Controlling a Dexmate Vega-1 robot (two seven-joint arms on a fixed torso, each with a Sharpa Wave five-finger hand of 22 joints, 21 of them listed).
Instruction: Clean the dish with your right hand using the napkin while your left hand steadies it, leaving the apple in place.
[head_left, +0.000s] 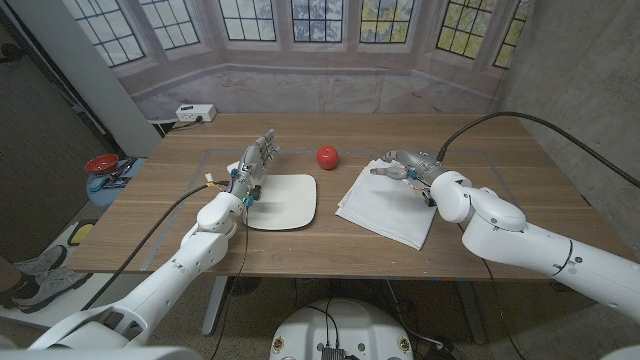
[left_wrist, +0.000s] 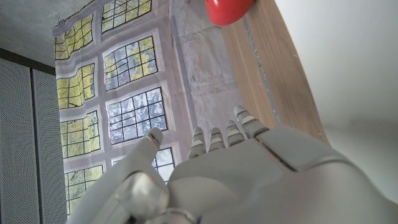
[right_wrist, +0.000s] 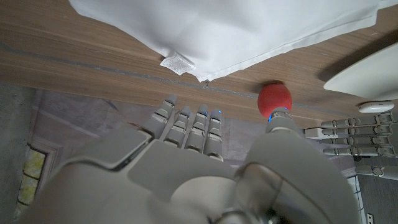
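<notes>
Centre frame, the left hand (head_left: 258, 163) is hovering open-fingered by the dish (head_left: 284, 201). The right hand (head_left: 402, 167), fingers open, is reaching over the napkin (head_left: 385, 205); wiping is not yet starting.

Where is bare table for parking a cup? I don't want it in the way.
Bare wood: the far right corner beyond the right hand, the near edge below the dish and napkin. Crowded: the middle, around the apple and left hand.
</notes>
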